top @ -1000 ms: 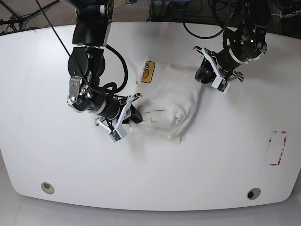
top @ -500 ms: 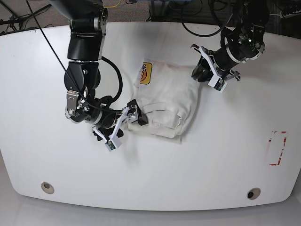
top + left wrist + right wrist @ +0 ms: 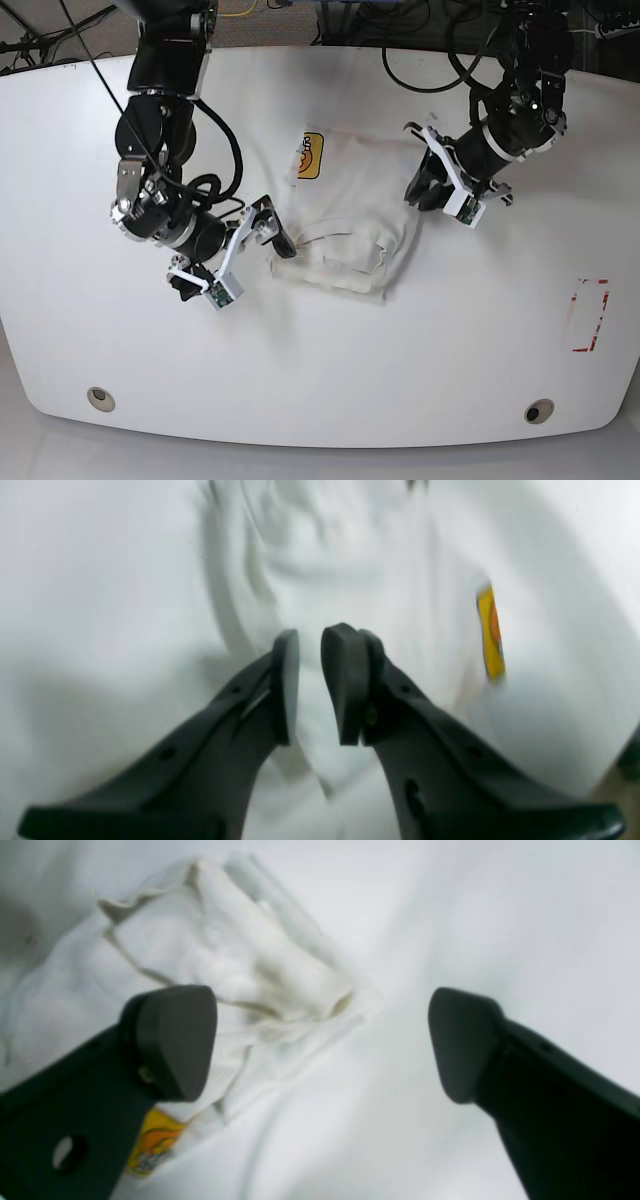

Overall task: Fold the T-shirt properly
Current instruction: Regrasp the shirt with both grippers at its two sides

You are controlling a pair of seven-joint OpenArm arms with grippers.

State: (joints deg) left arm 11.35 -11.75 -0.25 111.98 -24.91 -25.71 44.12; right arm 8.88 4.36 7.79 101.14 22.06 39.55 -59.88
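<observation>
Spread wide, the jaws of the right gripper (image 3: 320,1040) hold nothing; its two dark pads stand far apart, one over the rumpled edge of the T-shirt (image 3: 225,965) and the other over bare white desk (image 3: 450,915). In the base view this right gripper (image 3: 235,265) sits just beside the shirt's left edge, well above the surface. The left gripper (image 3: 310,680) has its jaws nearly together with a narrow gap between the pads; cloth lies beneath and between them, but the blurred wrist picture does not show whether any fold is pinched, so I cannot tell if it grips. In the base view the left gripper (image 3: 440,195) is at the right edge of the T-shirt (image 3: 350,215), well above the desk. The shirt lies bunched into a rough, wrinkled block on the middle of the desk (image 3: 450,350), somewhat nearer the far edge than the near one. Its yellow-orange patch (image 3: 312,156) shows at the upper left corner of the bundle, and the same patch (image 3: 490,635) appears to the right of the left gripper's fingers in the wrist view. A red-marked rectangle (image 3: 588,315) lies near the desk's right edge, well apart from the shirt.
</observation>
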